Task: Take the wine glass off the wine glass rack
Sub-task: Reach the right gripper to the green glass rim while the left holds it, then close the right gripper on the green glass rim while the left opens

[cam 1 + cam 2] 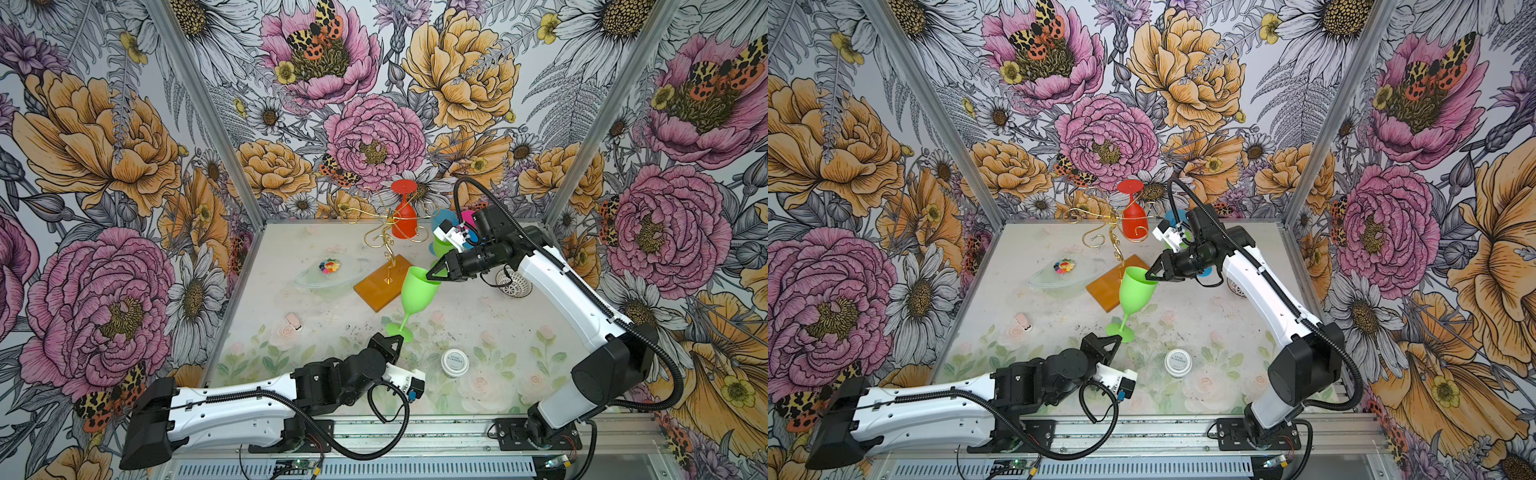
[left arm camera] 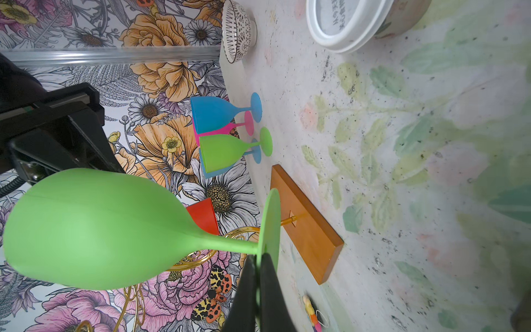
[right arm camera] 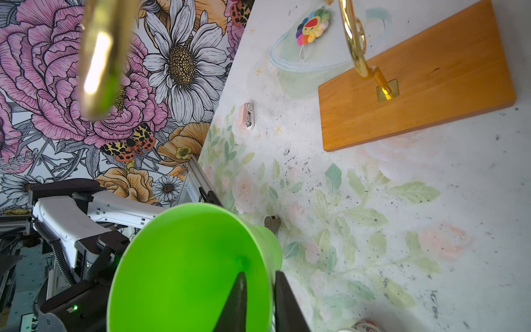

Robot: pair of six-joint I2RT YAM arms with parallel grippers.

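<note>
Robot test cell in a lab.
I look down into a booth of aluminium posts [image 1: 197, 95] holding flower-printed wall panels [image 1: 95, 145]; two white robot arms [image 1: 232, 409] are bolted to a metal rail [image 1: 449, 432] at the front of the printed worktop [image 1: 498, 328], with a bare circuit board [image 1: 297, 462] below.

Green wine glass [image 1: 417, 291] tilts, bowl up, beside gold wine glass rack [image 1: 376, 286].
</note>
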